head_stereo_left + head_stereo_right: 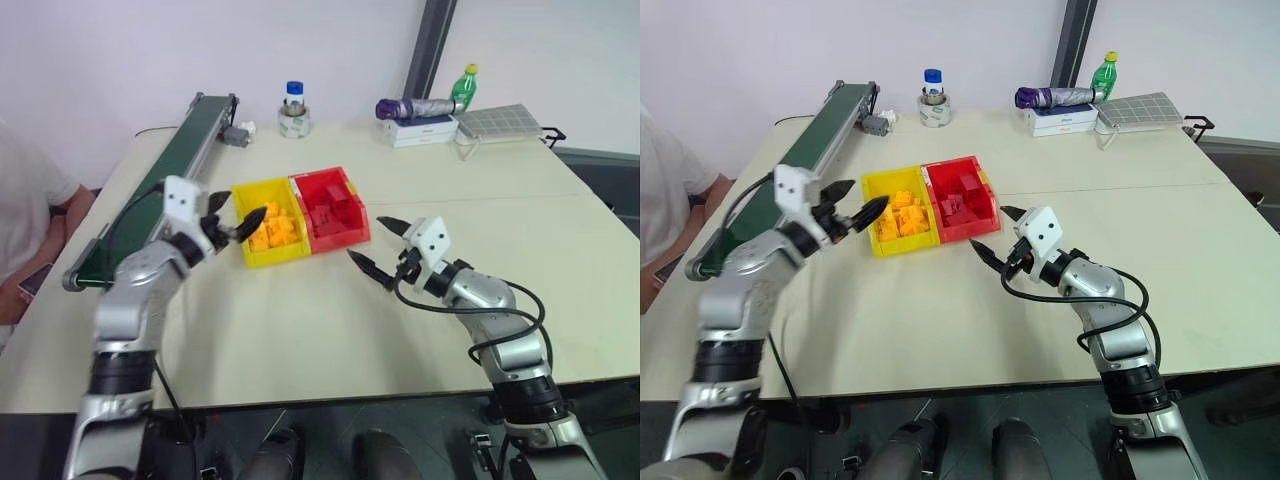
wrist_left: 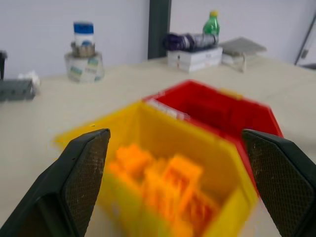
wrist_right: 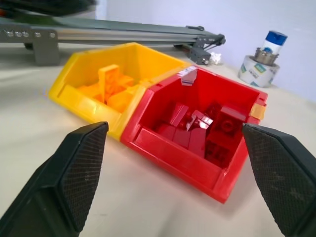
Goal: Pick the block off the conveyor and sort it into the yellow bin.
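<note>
Now both grippers hang empty by the bins.
Left gripper (image 1: 230, 222) gapes wide beside the yellow bin (image 1: 252, 254), seemingly full of orange bricks (image 1: 274, 229); right gripper (image 1: 378, 247) is spread too.

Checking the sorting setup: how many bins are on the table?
2: the yellow bin and the red bin, joined side by side near the table's middle.

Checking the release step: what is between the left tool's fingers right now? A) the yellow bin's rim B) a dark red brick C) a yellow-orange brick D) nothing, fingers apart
D: the left tool has its black fingers spread with nothing between them, beside the bright yellow plastic bin holding yellow-orange bricks.
</note>
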Motion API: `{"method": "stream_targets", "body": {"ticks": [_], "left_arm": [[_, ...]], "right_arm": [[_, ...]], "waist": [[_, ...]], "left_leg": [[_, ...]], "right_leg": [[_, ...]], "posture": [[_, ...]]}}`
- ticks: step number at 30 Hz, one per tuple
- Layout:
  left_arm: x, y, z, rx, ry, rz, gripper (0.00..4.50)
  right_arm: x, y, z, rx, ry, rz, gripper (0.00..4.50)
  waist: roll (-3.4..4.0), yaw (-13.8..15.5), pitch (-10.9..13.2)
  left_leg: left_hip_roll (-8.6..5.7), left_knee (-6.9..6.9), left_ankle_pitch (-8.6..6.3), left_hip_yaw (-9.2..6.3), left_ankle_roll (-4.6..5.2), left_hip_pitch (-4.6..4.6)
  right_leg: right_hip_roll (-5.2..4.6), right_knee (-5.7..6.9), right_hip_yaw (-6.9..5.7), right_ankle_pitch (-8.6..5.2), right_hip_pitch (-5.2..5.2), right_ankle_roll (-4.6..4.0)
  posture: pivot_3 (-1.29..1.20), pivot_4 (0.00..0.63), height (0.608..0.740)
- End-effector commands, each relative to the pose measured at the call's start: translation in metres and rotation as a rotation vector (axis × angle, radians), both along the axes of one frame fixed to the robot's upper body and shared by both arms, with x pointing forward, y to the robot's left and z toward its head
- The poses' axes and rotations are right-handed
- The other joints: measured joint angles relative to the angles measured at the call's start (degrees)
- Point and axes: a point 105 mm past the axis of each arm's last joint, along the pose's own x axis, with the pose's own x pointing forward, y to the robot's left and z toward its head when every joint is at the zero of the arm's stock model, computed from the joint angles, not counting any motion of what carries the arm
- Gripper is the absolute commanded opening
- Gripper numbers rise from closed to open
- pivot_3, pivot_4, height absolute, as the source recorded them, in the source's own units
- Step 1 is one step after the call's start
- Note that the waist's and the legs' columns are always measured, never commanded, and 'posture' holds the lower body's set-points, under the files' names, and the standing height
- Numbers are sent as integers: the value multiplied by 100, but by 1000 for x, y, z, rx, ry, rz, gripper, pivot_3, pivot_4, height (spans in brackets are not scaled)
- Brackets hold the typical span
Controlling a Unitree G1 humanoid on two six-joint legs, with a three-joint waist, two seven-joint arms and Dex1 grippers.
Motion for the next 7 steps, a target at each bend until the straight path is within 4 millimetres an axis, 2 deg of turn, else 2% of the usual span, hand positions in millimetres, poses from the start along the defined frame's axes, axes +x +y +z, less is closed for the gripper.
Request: {"method": "stream_targets", "body": {"ticks": [1, 7], "left_arm": [[-23, 7, 26, 50, -86, -55, 4472], [-44, 35, 12, 93, -69, -43, 4472]], "right_arm": [[-2, 2, 14, 12, -50, 26, 4500], [-1, 2, 14, 3, -48, 38, 4500]], "waist": [[0, 36, 0], [0, 12, 0]], "left_leg": [[0, 1, -2, -2, -5, 0], [1, 0, -8, 5, -13, 2]], "right_leg": [[0, -1, -1, -3, 3, -6], [-2, -11, 5, -8, 6, -26]], "posture": [[0, 150, 740], [0, 150, 740]]}}
